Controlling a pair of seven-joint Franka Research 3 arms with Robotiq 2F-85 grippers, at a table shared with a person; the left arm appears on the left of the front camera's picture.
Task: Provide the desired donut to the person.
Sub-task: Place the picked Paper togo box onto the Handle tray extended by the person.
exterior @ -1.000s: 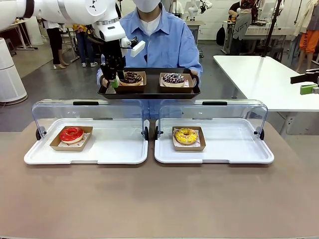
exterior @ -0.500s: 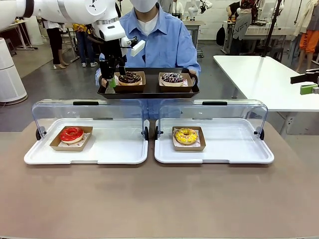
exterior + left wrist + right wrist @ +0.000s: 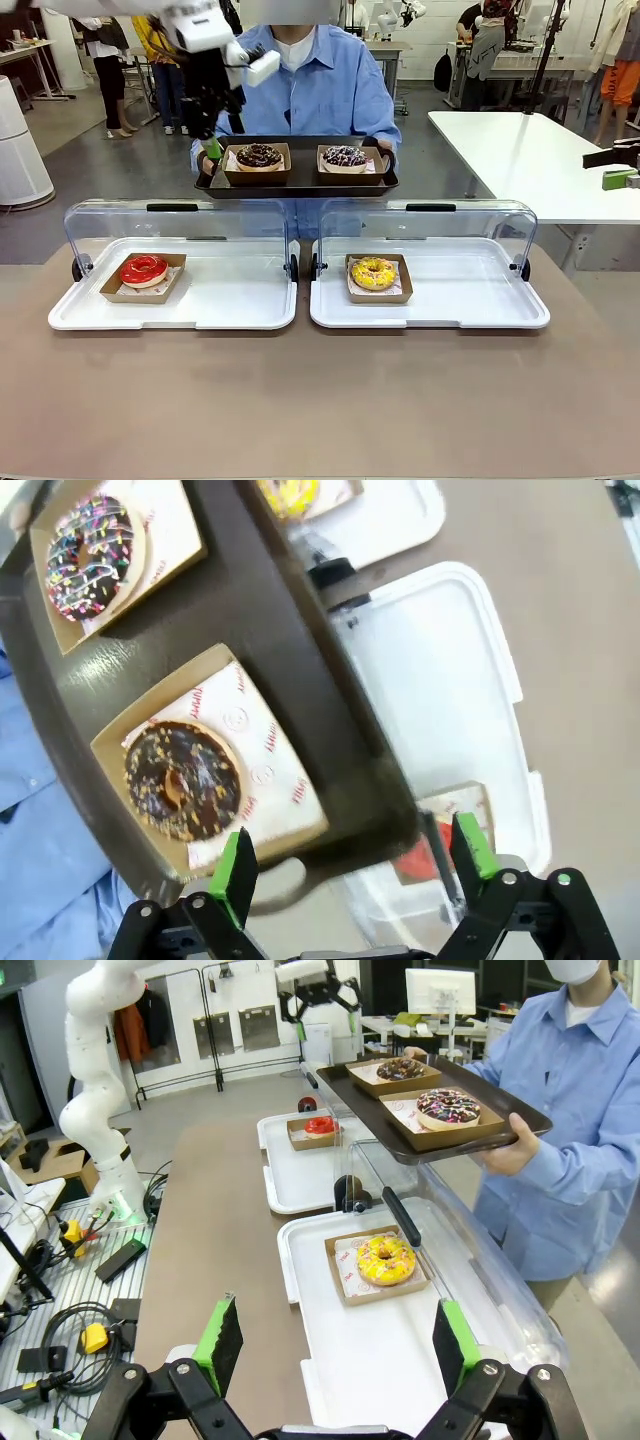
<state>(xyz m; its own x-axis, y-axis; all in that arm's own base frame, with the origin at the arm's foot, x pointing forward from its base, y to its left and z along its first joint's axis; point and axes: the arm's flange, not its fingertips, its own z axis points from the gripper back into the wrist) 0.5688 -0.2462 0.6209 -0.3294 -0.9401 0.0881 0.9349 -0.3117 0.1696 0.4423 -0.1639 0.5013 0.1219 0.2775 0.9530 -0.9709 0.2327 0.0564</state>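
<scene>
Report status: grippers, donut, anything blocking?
Left gripper open, above the dark tray's left end. Right gripper open, empty. Chocolate donut on the tray the person holds. Nothing blocking.

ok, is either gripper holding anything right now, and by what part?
Nothing held. The left gripper is open above the chocolate donut on the person's tray. The right gripper is open and empty.

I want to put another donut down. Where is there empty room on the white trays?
The left white tray is bare to the right of the red donut. The right white tray is bare to the right of the yellow donut. The dark tray the person holds is crowded: two donut boxes nearly fill it.
</scene>
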